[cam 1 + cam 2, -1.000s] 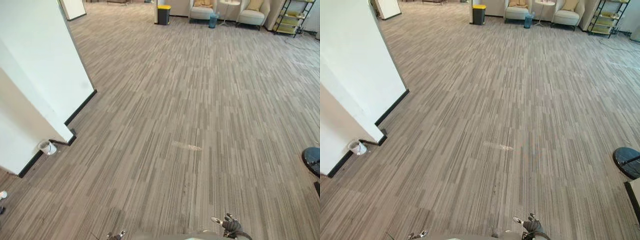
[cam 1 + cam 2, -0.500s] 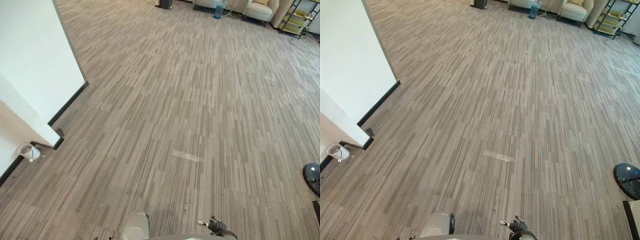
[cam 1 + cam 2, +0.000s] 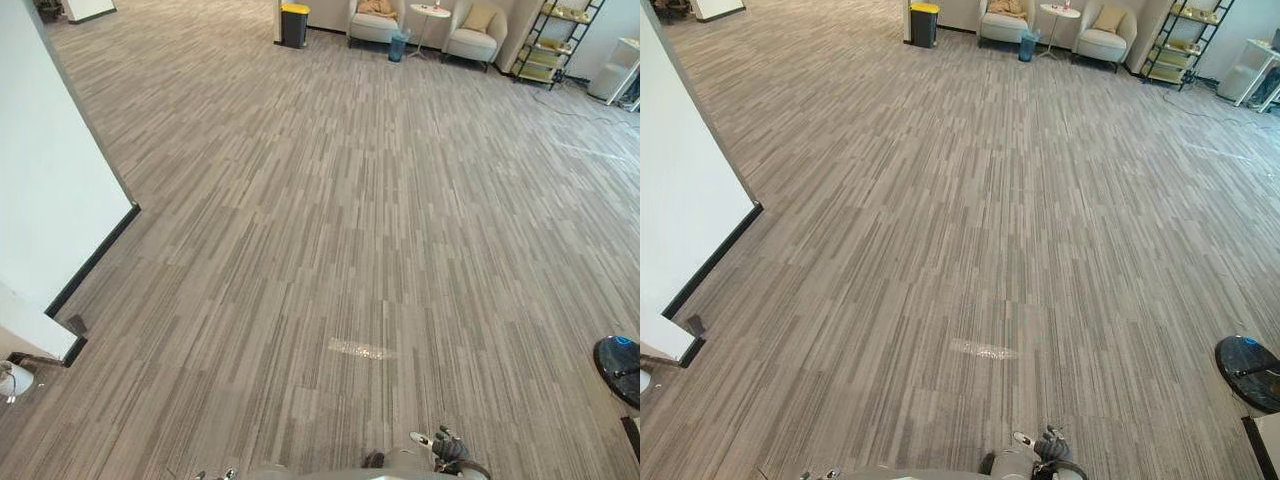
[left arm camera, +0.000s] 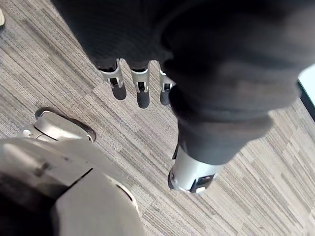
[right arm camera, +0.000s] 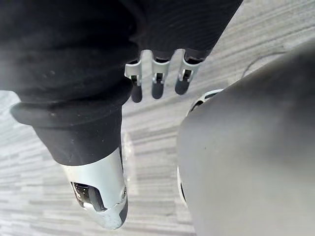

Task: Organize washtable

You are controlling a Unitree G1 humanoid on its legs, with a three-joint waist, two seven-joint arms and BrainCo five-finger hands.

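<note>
Both hands hang low over grey striped carpet [image 3: 330, 200]. My right hand [image 3: 448, 449] peeks in at the bottom edge of the eye views. In its wrist view the right hand [image 5: 157, 73] has straight, relaxed fingers and holds nothing. Its thumb [image 5: 101, 196] stands apart from them. At the bottom edge further left, my left hand [image 3: 215, 474] barely shows. The left hand [image 4: 140, 86] in its own wrist view also has straight fingers, with nothing in it.
A white wall [image 3: 45, 200] with a black skirting runs along the left, with a small white object [image 3: 10, 380] at its foot. A black round base [image 3: 622, 365] lies at the right. Far off stand a yellow-lidded bin [image 3: 294, 24], armchairs [image 3: 474, 38] and a shelf [image 3: 552, 40].
The whole picture has shifted, so the camera has moved: the wall now sits further left and the far furniture shows again. Both hands still hang with nothing in them.
</note>
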